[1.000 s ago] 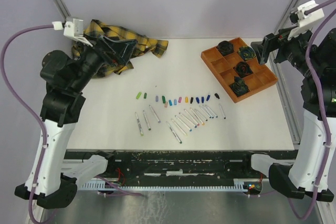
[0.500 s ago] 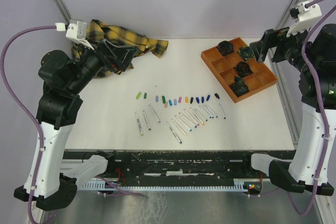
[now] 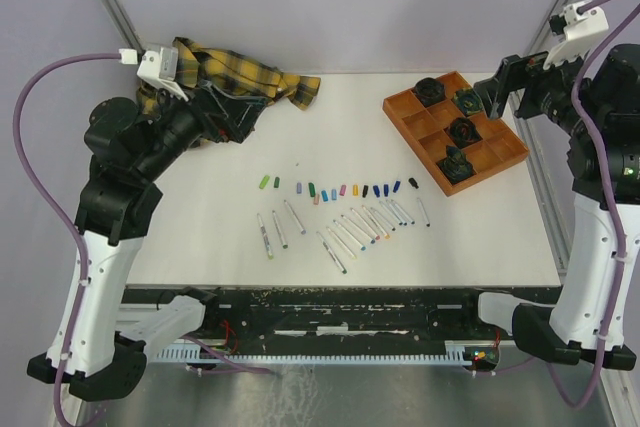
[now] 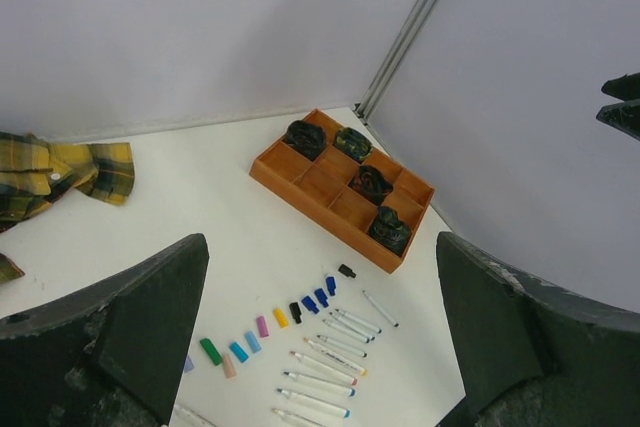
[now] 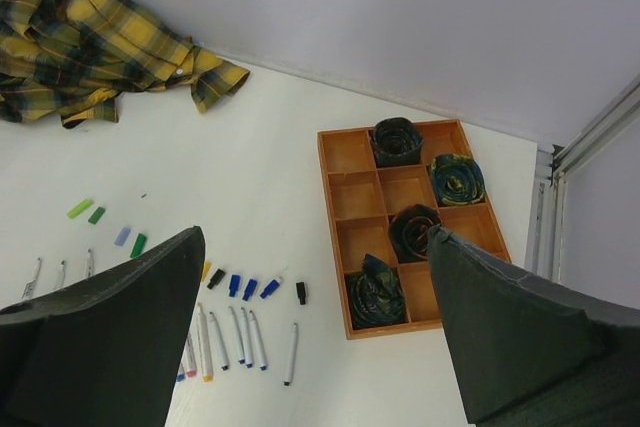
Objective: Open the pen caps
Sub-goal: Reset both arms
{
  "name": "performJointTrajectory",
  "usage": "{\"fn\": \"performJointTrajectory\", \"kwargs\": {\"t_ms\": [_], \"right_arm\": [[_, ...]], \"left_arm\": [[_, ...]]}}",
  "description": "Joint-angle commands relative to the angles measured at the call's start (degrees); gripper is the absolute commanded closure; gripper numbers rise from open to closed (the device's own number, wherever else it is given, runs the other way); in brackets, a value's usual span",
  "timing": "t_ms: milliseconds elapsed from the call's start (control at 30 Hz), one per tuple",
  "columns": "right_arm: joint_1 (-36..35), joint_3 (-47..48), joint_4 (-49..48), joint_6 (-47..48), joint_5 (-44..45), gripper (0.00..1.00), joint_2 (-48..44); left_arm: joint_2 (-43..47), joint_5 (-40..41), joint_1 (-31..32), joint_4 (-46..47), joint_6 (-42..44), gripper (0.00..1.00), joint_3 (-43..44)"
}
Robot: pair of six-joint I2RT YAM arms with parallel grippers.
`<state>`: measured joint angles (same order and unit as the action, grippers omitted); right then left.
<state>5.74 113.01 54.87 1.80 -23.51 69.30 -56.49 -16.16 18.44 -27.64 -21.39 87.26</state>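
1. About fourteen pen caps (image 3: 343, 190) lie in a bumpy row across the middle of the white table (image 3: 200, 227). They are green, blue, pink, yellow, black, light purple and orange. None of them is on a pen.
2. About a dozen thin white pens (image 3: 360, 227) lie just nearer than the caps. Three of them sit a little apart on the left. The marks on them are too small to read.
3. One orange tray (image 5: 345, 152) sits at the far right, split into little boxes. Four dark rolled things (image 3: 462, 130) lie in it, each in its own box.
4. One yellow checked cloth (image 3: 250, 77) lies crumpled at the far left.
5. The left gripper (image 4: 320, 247) is up above the cloth. Its fingers are spread wide and it holds nothing.
6. The right gripper (image 5: 315, 237) is up by the far right side of the tray. It is spread wide too, with nothing in it.
7. Both grippers are well apart from the caps.
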Motion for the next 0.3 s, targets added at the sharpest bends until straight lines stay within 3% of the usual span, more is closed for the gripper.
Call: {"fn": "performJointTrajectory", "kwargs": {"t_ms": [0, 267], "right_arm": [[0.26, 0.19, -2.60, -0.74, -0.52, 0.01, 0.60], [0.26, -1.65, -3.65, -0.11, -1.21, 0.01, 0.16]], "left_arm": [[0.94, -0.78, -0.17, 1.50, 2.91, 0.00, 0.26], [1.75, -2.44, -0.18, 3.24, 3.10, 0.01, -1.67]]}}
